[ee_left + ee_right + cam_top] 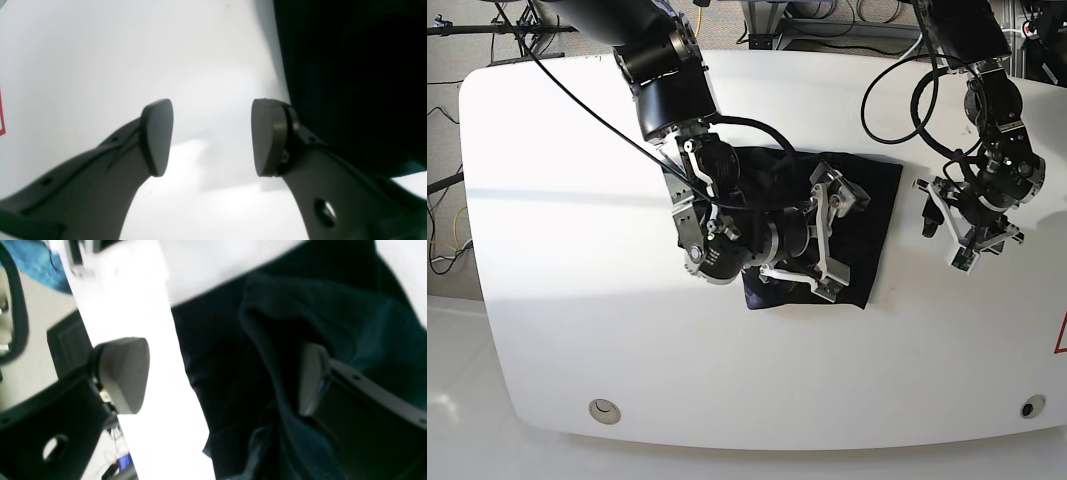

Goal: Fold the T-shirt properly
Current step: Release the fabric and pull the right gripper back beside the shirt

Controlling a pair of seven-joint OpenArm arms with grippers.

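The black T-shirt (867, 200) lies folded into a compact rectangle in the middle of the white table (577, 250). My right gripper (830, 240) hovers over it, open wide. In the right wrist view, one finger (123, 373) stands over bare table beside the shirt's edge. The other finger (312, 380) sits over wrinkled dark cloth (227, 356), which fills part of the gap. My left gripper (944, 240) is open just right of the shirt, over bare table. In its wrist view, nothing lies between the pads (156, 136), and the T-shirt (350, 83) lies beyond the right finger.
A red marking (1062, 335) sits at the table's right edge and also shows as a red line (1, 113) in the left wrist view. Black cables (897, 90) loop from both arms near the back edge. Two round holes (604, 408) sit near the front edge.
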